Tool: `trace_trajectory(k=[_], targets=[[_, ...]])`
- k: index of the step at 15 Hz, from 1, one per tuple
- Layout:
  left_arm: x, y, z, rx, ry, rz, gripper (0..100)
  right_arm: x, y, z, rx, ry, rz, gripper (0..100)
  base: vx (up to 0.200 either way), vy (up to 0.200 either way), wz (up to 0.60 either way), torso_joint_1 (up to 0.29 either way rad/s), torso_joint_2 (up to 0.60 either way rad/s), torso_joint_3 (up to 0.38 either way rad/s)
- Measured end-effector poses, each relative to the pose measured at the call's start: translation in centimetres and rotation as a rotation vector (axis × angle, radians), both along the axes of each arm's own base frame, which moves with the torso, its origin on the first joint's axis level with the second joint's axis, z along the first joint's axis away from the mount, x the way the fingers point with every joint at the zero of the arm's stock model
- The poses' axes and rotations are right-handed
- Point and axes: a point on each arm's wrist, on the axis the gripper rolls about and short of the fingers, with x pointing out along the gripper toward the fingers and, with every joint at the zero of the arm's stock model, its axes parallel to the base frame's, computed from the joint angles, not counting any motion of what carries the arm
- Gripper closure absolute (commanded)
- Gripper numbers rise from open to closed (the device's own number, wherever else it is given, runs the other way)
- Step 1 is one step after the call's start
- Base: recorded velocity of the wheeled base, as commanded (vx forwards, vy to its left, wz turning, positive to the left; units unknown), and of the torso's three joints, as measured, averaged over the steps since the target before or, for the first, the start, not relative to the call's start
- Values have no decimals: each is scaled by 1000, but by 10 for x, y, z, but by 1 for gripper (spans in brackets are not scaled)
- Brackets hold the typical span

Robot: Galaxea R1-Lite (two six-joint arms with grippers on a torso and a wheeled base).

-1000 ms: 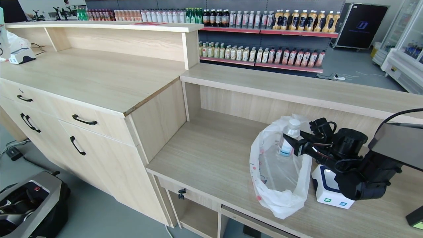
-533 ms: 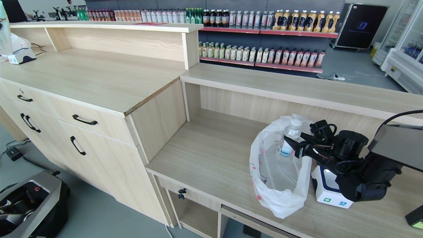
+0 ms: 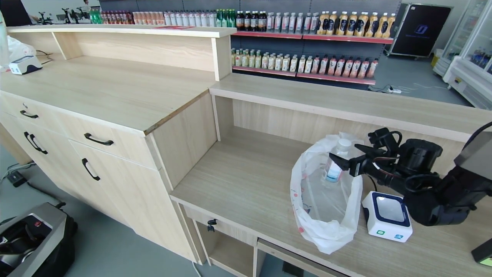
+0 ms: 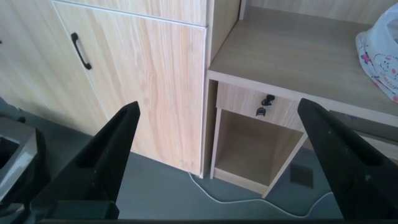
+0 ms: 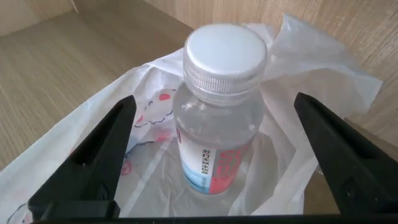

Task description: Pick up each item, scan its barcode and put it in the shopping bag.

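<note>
A clear water bottle [image 3: 336, 163] with a white cap stands upright inside the white plastic shopping bag [image 3: 324, 215] on the low counter [image 3: 246, 181]. My right gripper [image 3: 343, 151] hovers open at the bag's far right rim, level with the bottle's neck. In the right wrist view the bottle [image 5: 217, 130] sits between the spread fingers of the right gripper [image 5: 212, 102] without touching them, the bag [image 5: 317, 74] around it. A white and blue barcode scanner [image 3: 387, 215] sits just right of the bag. My left gripper [image 4: 219, 107] is held open well above table height, facing the cabinet front, holding nothing.
A taller counter block [image 3: 115, 92] rises left of the low counter, with a raised ledge [image 3: 346, 100] behind. A dark device [image 3: 483, 252] sits at the right edge. Drink shelves [image 3: 307, 38] stand beyond the ledge. Bare worktop lies left of the bag.
My right arm has drawn back to the right and slightly up, uncovering the scanner. The bottle stays standing in the bag.
</note>
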Motion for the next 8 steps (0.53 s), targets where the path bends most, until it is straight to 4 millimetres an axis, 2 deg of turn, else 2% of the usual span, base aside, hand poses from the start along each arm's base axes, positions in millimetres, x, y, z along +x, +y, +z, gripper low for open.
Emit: trace_trajectory(k=[3, 5, 7, 8], targets=[[0, 0, 0, 0, 0, 0, 0, -32, -2, 55, -1, -11, -4, 0, 0, 0, 0, 0, 0, 0], [0, 0, 0, 0, 0, 0, 0, -72, -11, 91, -17, -33, -30, 0, 0, 0, 0, 0, 0, 0], [0, 0, 0, 0, 0, 0, 0, -117, -26, 102, -98, -6, -95, 0, 0, 0, 0, 0, 0, 0], [0, 0, 0, 0, 0, 0, 0, -141, -38, 98, -162, 62, -159, 0, 0, 0, 0, 0, 0, 0]])
